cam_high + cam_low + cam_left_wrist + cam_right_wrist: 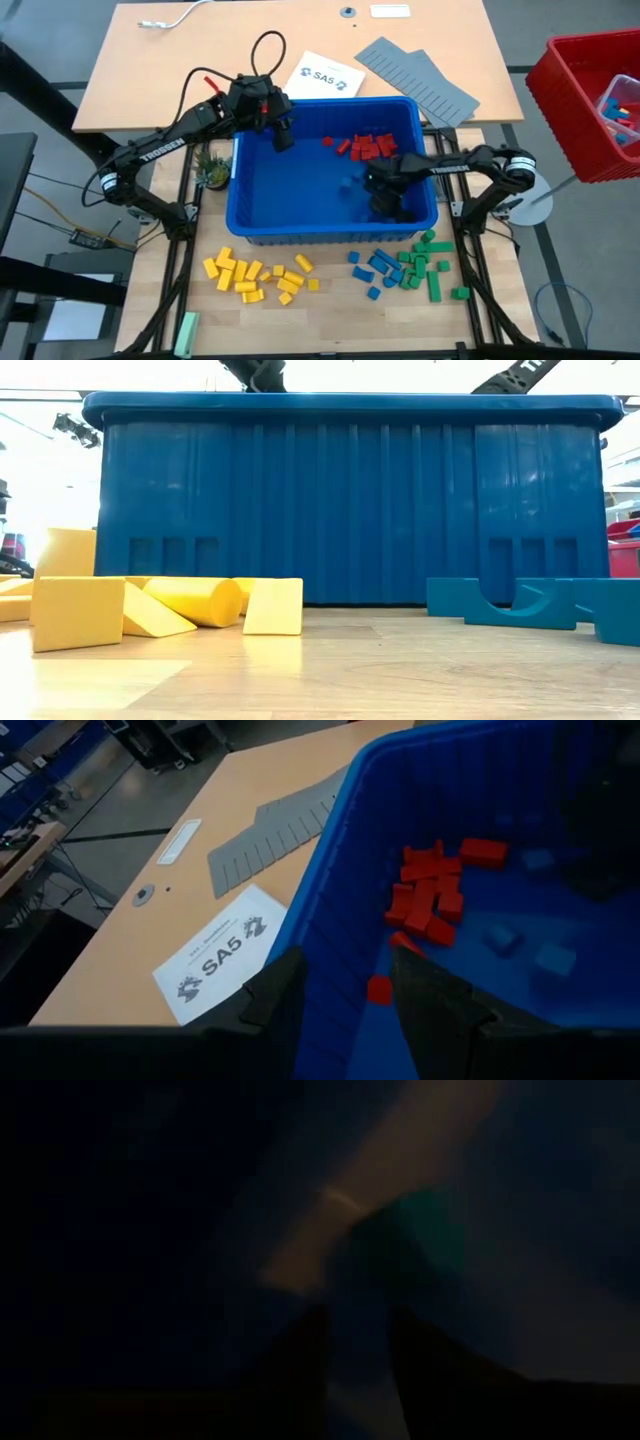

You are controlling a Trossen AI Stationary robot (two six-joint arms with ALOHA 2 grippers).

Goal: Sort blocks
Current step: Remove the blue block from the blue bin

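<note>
A large blue bin [330,200] stands mid-table. Red blocks [362,147] lie heaped near its far right wall, and a few blue blocks [553,958] lie on its floor. On the table in front of the bin, the sorted blocks lie in groups: yellow [255,275], blue [370,268] and green [425,265]. My left gripper [284,138] hovers open over the bin's far left part, above its wall [330,870], with nothing between the fingers. My right gripper [388,203] reaches down inside the bin at its near right corner. Its wrist view is dark and smeared.
A red crate [590,100] with more blocks stands off the table's right. Grey ridged panels [420,75] and a printed sheet [322,75] lie behind the bin. A small plant [212,168] sits left of the bin. A pale green bar [186,332] lies near the front left.
</note>
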